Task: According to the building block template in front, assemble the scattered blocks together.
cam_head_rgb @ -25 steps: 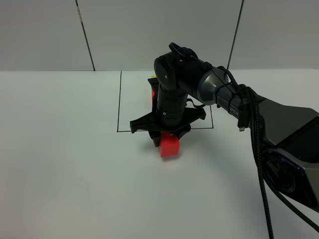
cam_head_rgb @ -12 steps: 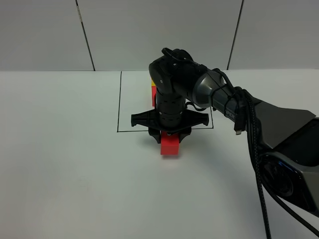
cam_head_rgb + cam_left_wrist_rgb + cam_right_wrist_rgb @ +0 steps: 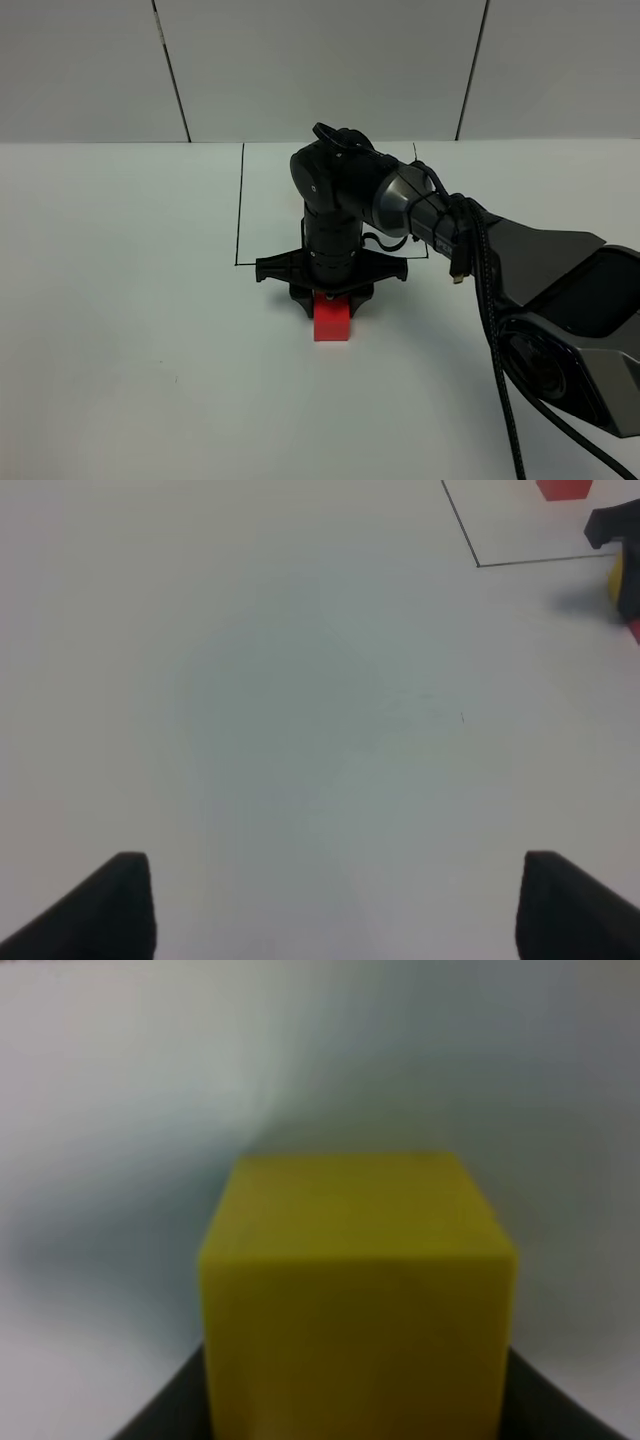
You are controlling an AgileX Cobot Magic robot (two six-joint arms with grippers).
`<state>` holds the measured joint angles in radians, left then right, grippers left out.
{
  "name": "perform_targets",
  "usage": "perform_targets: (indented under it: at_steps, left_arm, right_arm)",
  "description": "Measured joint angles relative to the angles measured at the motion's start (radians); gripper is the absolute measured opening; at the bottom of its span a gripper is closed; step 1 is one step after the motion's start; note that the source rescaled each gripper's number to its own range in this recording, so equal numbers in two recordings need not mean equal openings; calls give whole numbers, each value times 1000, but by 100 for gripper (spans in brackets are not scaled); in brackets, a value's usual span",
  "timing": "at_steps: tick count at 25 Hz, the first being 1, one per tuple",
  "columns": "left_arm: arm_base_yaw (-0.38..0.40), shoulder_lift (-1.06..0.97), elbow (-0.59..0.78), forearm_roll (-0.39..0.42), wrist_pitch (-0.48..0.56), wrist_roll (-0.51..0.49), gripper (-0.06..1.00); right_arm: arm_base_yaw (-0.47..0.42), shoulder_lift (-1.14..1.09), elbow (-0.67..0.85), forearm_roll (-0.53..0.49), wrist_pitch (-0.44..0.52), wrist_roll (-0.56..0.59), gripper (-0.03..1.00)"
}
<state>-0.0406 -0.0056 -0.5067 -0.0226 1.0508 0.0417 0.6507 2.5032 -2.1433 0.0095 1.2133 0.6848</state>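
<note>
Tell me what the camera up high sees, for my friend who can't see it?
A black robot arm reaches over a white table, its gripper pointing down just behind a small red cube. A thin black-line rectangle is drawn behind them.

A wide white table fills the lower part of the exterior high view — matte, plain, evenly lit, with only soft shadows on it. Behind its far edge stands a pale grey wall made of flat panels, split by two thin dark seams that lean slightly from upright. The light is diffuse and cool — no hard glare anywhere. The left wrist view shows the same white tabletop, faintly mottled.
</note>
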Motion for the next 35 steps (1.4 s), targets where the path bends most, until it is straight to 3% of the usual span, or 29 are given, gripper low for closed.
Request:
perform_targets:
  at_steps: [14,16,22,25,29,35]
  left_arm:
    - [0,0,0,0,0,0,72]
    - [0,0,0,0,0,0,72]
    - [0,0,0,0,0,0,72]
    - [0,0,0,0,0,0,72]
    - [0,0,0,0,0,0,72]
    - [0,0,0,0,0,0,72]
  right_arm:
    - [0,1,0,43,-1,-34,1]
    - [0,5,0,57,-5,-55,13]
    - [1,9,-1,34,-16,-64,88]
    - [0,4,-1,23,-17,-74,97]
    - [-10,-32,0,34,-11,-104,100]
    - [-51,-135,0,20,-2,-265,100]
